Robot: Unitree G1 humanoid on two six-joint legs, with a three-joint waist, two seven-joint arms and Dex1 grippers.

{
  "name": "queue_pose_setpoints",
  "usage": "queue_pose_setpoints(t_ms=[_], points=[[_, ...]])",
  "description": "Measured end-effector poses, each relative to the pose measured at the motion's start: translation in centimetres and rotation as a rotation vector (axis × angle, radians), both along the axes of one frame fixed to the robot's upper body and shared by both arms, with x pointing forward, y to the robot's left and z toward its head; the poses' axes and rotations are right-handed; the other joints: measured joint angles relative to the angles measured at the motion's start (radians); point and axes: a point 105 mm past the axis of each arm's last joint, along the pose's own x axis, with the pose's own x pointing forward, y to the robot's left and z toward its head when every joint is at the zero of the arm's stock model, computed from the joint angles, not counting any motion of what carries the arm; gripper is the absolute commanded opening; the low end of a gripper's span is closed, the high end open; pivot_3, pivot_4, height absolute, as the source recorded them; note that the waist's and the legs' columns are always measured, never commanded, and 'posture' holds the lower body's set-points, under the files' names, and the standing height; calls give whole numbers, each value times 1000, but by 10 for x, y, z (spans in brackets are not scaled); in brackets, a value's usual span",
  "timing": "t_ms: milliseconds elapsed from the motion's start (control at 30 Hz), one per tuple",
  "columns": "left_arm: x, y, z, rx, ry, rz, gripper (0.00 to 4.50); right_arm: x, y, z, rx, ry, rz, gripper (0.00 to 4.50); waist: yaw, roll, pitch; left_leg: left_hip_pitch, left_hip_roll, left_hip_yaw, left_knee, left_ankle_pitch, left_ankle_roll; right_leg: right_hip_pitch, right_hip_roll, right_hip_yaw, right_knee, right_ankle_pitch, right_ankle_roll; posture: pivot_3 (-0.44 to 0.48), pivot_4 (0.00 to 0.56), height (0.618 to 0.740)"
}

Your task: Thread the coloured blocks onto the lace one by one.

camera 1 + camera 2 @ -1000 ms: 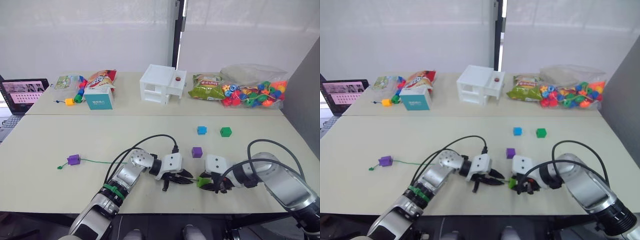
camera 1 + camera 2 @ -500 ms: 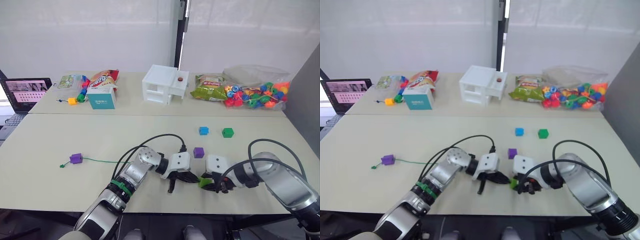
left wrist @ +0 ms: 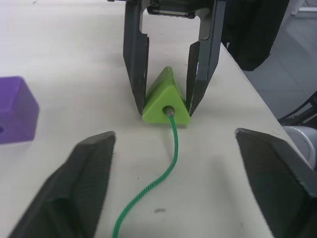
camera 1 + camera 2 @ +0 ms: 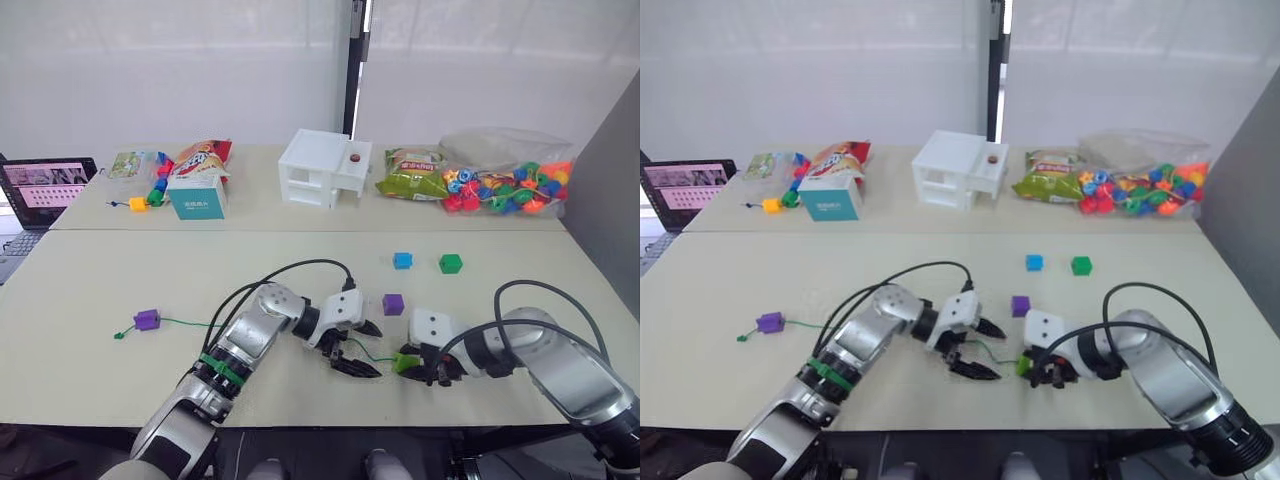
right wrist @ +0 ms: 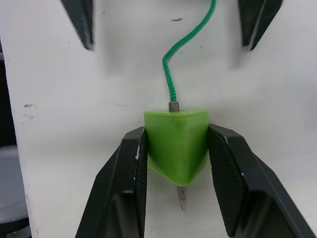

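My right gripper (image 4: 410,363) is shut on a light green block (image 5: 177,144) resting on the table. The green lace (image 3: 158,183) enters the block's hole, and its dark tip (image 5: 182,197) pokes out the far side. My left gripper (image 4: 365,348) stands open just left of the block, its fingers spread on either side of the lace without touching it. The lace trails left to a purple block (image 4: 147,319) threaded near its knot (image 4: 119,334). Loose on the table lie another purple block (image 4: 393,303), a blue block (image 4: 402,260) and a dark green block (image 4: 450,263).
On the far table stand a white box (image 4: 325,167), a teal carton (image 4: 197,195), snack bags (image 4: 410,180), a clear bag of round beads (image 4: 510,185) and a string of beads (image 4: 150,190). A laptop (image 4: 45,185) sits at the far left.
My left gripper has opened, let go of the lace and drawn back a little from the light green block. The right gripper still holds the block in place.
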Motion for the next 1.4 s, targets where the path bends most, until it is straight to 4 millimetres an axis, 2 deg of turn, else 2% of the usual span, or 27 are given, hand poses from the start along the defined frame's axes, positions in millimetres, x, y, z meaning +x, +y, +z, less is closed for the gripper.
queue_pose_setpoints(t_ms=[33,200,233,267,500,633,867,1100,1200,1400], points=[[-1,-2,1,-7,-4,-4,4500,-1,0,0,-2,1,-1,2311,1,0,0,0,0,0,0,0,0,0,0,0,0,0,0,0,150,740],[-4,-11,4,-41,-10,-13,4500,-6,-4,9,-9,-1,-6,4076,4,0,0,-1,-1,0,0,0,0,-1,-1,0,-1,0,0,0,150,740],[-5,-13,4,-45,-10,-15,4500,-6,-7,15,-13,-14,-13,4371,4,0,0,-1,-1,0,0,0,0,-1,-1,0,-1,0,0,0,150,740],[-5,-14,4,-48,-10,-16,4500,-7,-8,18,-13,-20,-16,4449,4,0,0,-1,-1,0,0,0,0,-1,-1,0,-1,0,0,0,150,740],[-7,-30,0,-86,-31,-31,4500,-23,-26,36,8,-5,-110,4449,12,0,0,-2,-1,0,0,0,0,0,-1,0,-2,0,0,0,150,740],[-14,-43,-9,-66,-43,-59,4500,-30,-37,40,0,1,-165,4449,21,0,1,-2,-1,1,0,0,0,0,-1,0,-2,0,0,0,150,740],[-10,-53,-27,-23,-65,-19,4500,-33,-44,38,1,-7,-229,4449,25,-1,1,-2,-1,1,0,0,0,0,-1,0,-2,0,0,0,150,740],[-5,-52,-28,23,-126,-28,2346,-23,-49,29,-22,-39,-258,4500,25,-1,1,-1,-1,1,0,0,0,1,-1,0,-2,0,0,0,150,740],[-3,-50,-28,30,-130,-23,1384,-21,-43,21,-31,-24,-214,4500,24,-1,1,-1,-1,1,0,0,0,1,-1,0,-3,0,0,0,150,740],[-3,-49,-28,34,-132,-26,1352,-20,-33,15,-52,-7,-148,4500,23,-1,1,-1,-1,1,0,0,0,0,-1,0,-2,0,0,0,150,740]])
